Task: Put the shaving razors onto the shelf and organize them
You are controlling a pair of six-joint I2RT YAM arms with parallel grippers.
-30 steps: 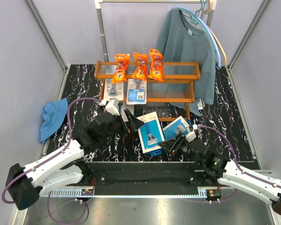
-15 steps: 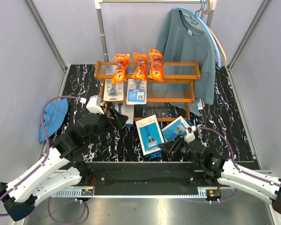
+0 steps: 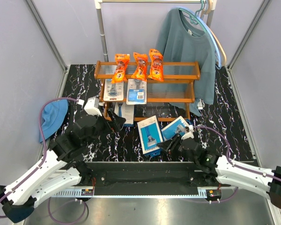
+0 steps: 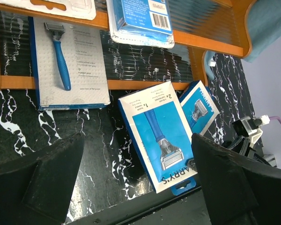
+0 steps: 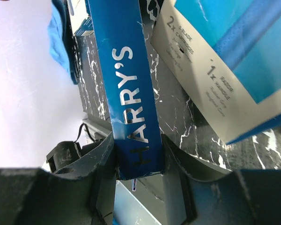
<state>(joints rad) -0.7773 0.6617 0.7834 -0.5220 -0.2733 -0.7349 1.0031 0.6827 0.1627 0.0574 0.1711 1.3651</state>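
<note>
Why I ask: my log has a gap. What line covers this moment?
left claw open, empty | right claw shut on a razor box | second box on table | third box on bottom tier of shelf

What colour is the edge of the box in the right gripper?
The box edge is dark blue with silver lettering; best in the right wrist view.

Three small orange razor bags [image 3: 139,66], two grey-blue blister cards [image 3: 136,90], three flat blue-and-grey razor boxes [image 3: 149,134], one box clamped between the right gripper's [image 3: 170,143] jaws. One orange-brown wooden rack [image 3: 178,64], one blue cloth [image 3: 51,119], one teal sweater [image 3: 187,42].
</note>
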